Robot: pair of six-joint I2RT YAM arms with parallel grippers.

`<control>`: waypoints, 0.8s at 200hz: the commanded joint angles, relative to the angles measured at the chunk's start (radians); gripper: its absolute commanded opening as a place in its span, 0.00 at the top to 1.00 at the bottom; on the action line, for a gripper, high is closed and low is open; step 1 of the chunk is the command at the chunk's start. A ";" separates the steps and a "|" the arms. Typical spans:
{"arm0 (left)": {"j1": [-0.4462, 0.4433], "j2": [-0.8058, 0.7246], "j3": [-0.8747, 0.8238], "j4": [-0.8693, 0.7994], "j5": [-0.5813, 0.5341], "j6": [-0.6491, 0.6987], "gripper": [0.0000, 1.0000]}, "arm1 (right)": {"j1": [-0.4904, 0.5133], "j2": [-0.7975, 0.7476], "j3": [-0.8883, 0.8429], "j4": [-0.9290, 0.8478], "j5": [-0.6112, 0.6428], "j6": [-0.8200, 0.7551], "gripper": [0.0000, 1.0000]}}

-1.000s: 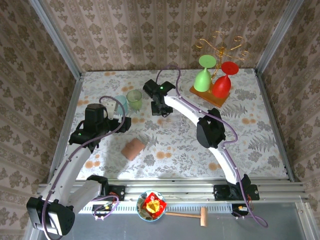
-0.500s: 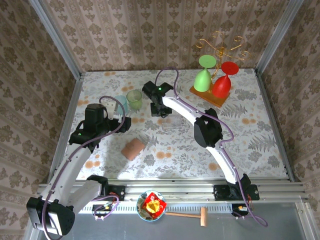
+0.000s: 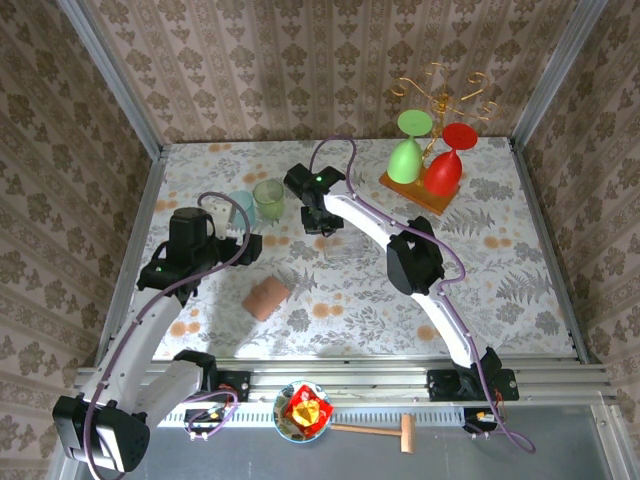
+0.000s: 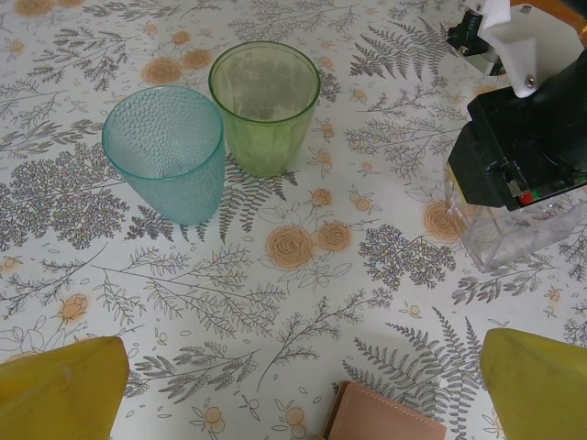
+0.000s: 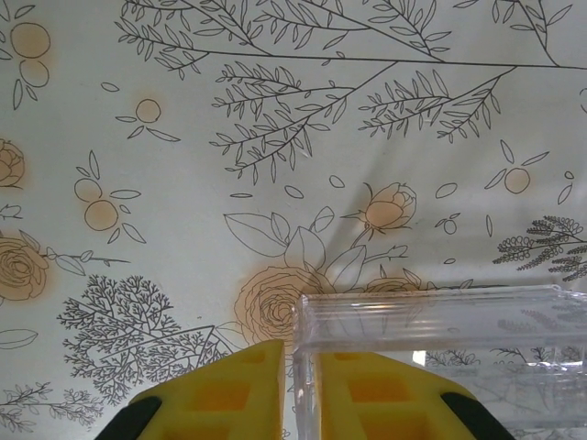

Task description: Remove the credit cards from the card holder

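The card holder [image 3: 266, 297], a salmon-brown wallet, lies folded shut on the flowered table left of centre; its stitched corner [image 4: 385, 423] pokes in at the bottom of the left wrist view. The credit cards are hidden. My left gripper [image 3: 246, 246] hovers just behind the wallet, wide open [image 4: 298, 385], its yellow fingers [image 4: 60, 390] at the frame's lower corners. My right gripper [image 3: 322, 220] is further back, over a clear plastic box [image 4: 514, 234]. Its yellow fingers [image 5: 229, 390] straddle one wall of that box [image 5: 431, 316], standing slightly open [image 5: 301, 357] with a thin gap on the left side.
A teal cup [image 4: 170, 151] and a green cup [image 4: 264, 105] stand upright behind the left gripper. A wooden stand [image 3: 420, 190] with a green and a red glass sits at the back right. A bowl [image 3: 305, 410] and a wooden mallet [image 3: 375, 432] lie beyond the front rail.
The right arm has barely moved. Its jaws have eased apart around the clear box wall. The left arm and the wallet have not moved.
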 commanded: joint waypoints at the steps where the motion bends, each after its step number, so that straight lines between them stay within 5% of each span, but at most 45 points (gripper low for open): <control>1: 0.002 -0.018 -0.015 0.007 0.007 -0.003 0.01 | -0.002 -0.016 0.025 -0.030 0.057 0.007 0.83; 104: -0.019 -0.002 -0.017 -0.008 -0.016 0.009 0.00 | -0.005 -0.068 0.012 -0.017 0.043 0.002 0.80; 160: -0.068 0.057 -0.004 -0.037 -0.014 -0.024 0.00 | 0.002 -0.210 -0.132 0.069 -0.019 0.005 0.73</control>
